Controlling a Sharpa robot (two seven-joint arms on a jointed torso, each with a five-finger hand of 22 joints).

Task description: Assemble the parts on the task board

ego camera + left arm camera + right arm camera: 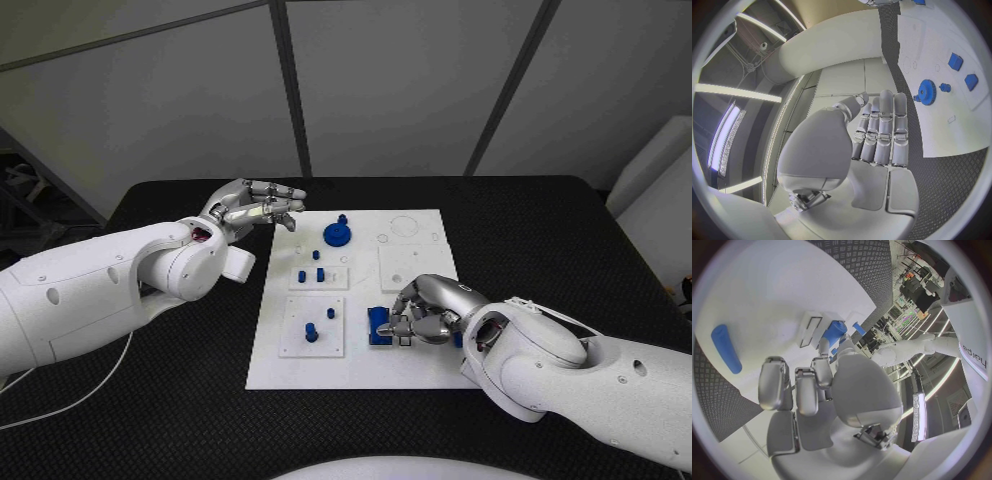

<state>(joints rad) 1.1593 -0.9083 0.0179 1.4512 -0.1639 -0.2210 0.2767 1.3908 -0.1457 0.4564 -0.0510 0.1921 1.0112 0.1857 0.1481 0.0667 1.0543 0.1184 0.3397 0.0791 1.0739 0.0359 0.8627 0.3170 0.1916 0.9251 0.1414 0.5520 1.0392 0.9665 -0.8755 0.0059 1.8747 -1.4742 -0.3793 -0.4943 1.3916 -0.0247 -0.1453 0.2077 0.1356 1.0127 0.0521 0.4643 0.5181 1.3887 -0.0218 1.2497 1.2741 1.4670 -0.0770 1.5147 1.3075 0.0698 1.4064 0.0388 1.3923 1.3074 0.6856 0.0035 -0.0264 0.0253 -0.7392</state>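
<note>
Centrally, white task board (418, 365) on black table (577, 230).

Both arms were smooth, glossy white shells with small dark screw holes. The left hand (260, 210) and right hand (427, 309) were silver metal with jointed fingers. A white cable (75, 395) trailed under the left arm.

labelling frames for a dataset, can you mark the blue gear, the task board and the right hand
blue gear (336, 234), head view, on its round face
task board (289, 370), head view, on a bare near-left part of the plate
right hand (430, 308), head view, on the back of the hand
</note>
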